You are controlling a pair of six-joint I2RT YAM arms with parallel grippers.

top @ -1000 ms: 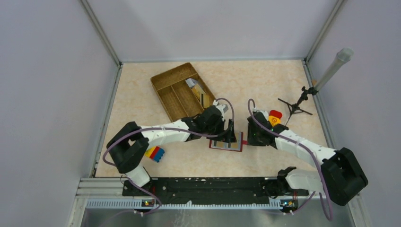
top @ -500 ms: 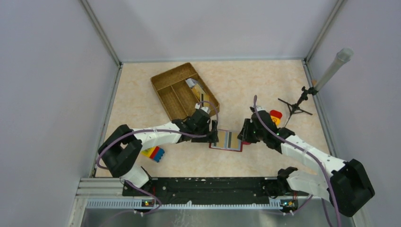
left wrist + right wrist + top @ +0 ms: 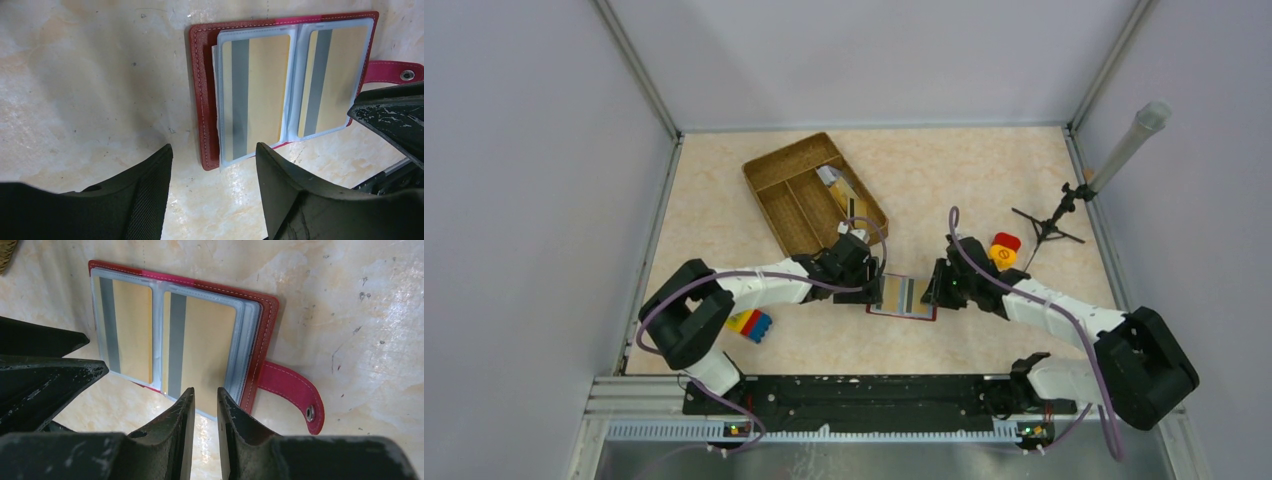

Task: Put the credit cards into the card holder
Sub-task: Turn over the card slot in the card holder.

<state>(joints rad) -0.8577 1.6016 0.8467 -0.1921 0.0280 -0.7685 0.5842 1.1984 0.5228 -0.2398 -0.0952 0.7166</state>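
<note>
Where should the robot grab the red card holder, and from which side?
Probably the red strap with the snap. The card holder lies open and flat on the table, so its edges give little to pinch, but the strap sticks out past the cover on the right arm's side. Come from that side.

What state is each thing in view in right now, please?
Holder: open, flat on the table.
Cards: two, sleeved inside the holder.
Strap: unfastened.
Left end effector: open, empty, at the holder's edge.
Right end effector: narrow gap, at the holder's opposite edge; grip unclear.
Tray: items in one compartment.
Block: lying on the table.
</note>
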